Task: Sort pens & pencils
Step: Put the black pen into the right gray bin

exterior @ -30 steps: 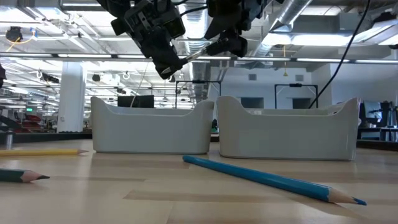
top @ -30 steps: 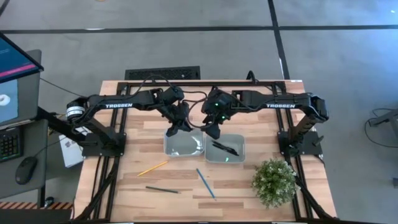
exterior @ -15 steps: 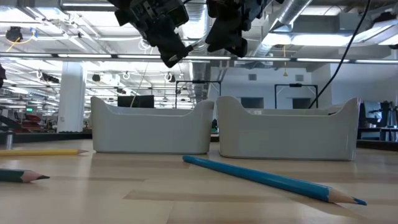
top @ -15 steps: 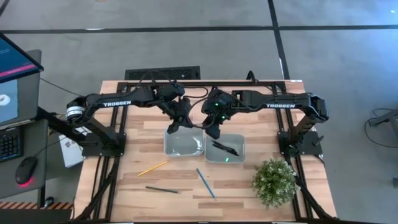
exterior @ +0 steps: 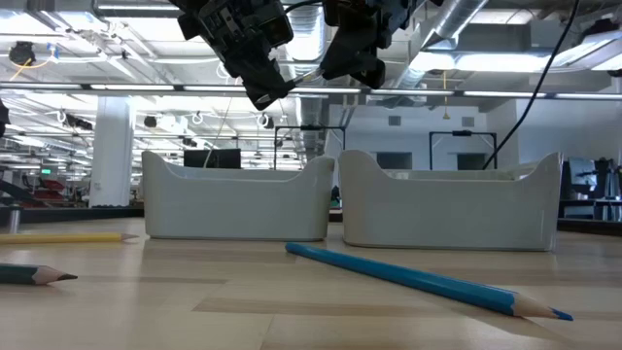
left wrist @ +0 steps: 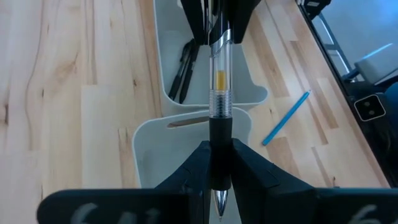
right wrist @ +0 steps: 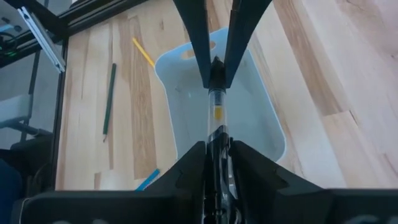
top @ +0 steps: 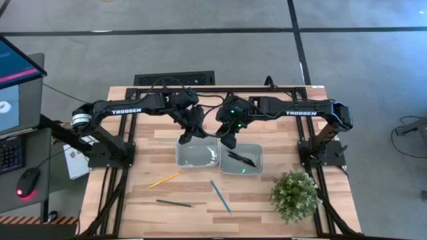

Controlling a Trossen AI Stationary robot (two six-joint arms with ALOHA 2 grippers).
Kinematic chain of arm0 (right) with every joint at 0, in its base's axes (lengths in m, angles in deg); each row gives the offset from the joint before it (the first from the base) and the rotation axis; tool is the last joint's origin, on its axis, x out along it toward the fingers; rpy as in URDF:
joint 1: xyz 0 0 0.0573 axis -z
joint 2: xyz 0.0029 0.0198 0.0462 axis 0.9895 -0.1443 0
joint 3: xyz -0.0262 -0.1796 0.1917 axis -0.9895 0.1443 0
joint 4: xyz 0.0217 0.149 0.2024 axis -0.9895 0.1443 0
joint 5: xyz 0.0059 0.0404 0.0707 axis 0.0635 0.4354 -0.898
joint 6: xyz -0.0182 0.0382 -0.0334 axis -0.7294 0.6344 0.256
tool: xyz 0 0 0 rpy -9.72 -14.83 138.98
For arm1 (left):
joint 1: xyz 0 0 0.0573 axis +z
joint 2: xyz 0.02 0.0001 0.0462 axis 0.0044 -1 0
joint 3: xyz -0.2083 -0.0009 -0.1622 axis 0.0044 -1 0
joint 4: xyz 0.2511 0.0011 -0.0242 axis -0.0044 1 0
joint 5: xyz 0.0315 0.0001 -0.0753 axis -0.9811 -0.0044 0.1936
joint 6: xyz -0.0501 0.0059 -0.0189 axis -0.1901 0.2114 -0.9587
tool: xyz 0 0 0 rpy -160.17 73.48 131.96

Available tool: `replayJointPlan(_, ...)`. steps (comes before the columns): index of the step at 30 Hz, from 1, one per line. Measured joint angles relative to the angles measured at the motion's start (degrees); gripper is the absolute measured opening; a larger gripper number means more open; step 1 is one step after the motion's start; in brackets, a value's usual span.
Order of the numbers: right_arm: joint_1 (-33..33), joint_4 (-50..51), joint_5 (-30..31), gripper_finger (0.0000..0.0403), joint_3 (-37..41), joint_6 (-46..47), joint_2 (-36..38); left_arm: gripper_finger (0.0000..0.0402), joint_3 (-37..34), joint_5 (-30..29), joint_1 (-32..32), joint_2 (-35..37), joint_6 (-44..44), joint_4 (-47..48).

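Wooden tabletop (top: 267, 193): we note both end effectors, left (left wrist: 216, 163) and right (right wrist: 216, 149), clamped on one clear pen (left wrist: 219, 81) above the bins; pencils (top: 220, 195) at six o'clock.

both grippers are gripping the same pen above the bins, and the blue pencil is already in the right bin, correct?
Not quite. Both grippers do grip one pen above the bins, but the blue pencil lies on the table, as the high view shows.

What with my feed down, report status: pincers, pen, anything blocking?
Left pincer shut on pen. Right pincer shut on same pen's other end, above the bins. Three pencils loose on table, nothing blocking.
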Motion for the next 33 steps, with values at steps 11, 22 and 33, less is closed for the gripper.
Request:
replayJointPlan(11,0.0,0.2,0.1,0.0076,0.0,-1.4,0.0,0.0035,0.0,-0.8,0.0,0.0,-0.1,0.1)
replayJointPlan(22,0.0,0.6,0.3,0.0077,0.0,-1.3,0.0,0.0046,0.0,-2.6,0.0,0.0,-1.0,-0.5)
replayJointPlan(33,0.0,1.6,-0.2,0.0077,0.0,-1.2,0.0,0.0062,0.0,-1.9,0.0,0.0,-3.6,-0.6)
